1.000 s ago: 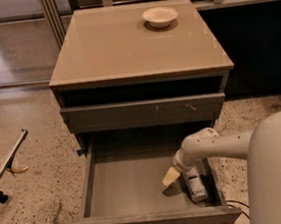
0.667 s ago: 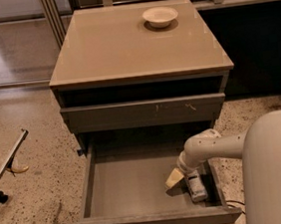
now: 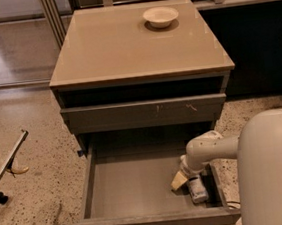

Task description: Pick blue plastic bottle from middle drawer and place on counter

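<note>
Though arm (image 3: pixel 212 148) low, pincer (image 3: pixel 180 180) inside drawer (image 3: pixel 128 186)

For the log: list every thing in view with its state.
middle drawer: pulled open.
blue plastic bottle: lying on the drawer floor, near the right wall.
gripper: down in the drawer, at the bottle.
scratched drawer front: shut.
bowl: upright on the counter.

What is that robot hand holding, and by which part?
It cannot be told: the gripper is down in the middle drawer, right at the blue plastic bottle lying there.
</note>
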Robot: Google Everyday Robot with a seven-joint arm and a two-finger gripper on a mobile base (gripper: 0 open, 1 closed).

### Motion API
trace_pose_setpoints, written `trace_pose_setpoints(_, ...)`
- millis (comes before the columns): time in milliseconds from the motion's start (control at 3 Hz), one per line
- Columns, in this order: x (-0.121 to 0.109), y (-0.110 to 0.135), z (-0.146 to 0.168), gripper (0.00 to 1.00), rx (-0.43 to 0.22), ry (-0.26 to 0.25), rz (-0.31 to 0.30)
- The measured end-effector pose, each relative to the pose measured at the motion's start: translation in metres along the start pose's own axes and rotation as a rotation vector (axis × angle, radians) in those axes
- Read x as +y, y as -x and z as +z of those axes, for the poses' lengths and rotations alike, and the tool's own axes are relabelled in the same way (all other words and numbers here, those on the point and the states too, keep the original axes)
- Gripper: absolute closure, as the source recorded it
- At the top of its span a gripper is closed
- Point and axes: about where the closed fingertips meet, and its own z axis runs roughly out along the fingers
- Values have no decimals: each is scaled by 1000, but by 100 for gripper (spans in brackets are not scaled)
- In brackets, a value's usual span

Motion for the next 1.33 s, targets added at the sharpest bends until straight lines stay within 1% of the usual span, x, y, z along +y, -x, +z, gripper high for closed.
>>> trace_pose_setpoints(333,4,-2,-6,42,12,2,-5)
trace_pose_setpoints(667,8,2,-29,65,0,-17,-21)
trace_pose_setpoints(1000,16,7,-78,88,-42,-51,-80)
trace_pose_setpoints(1333,28,17,-157,100,-120,-95,-176)
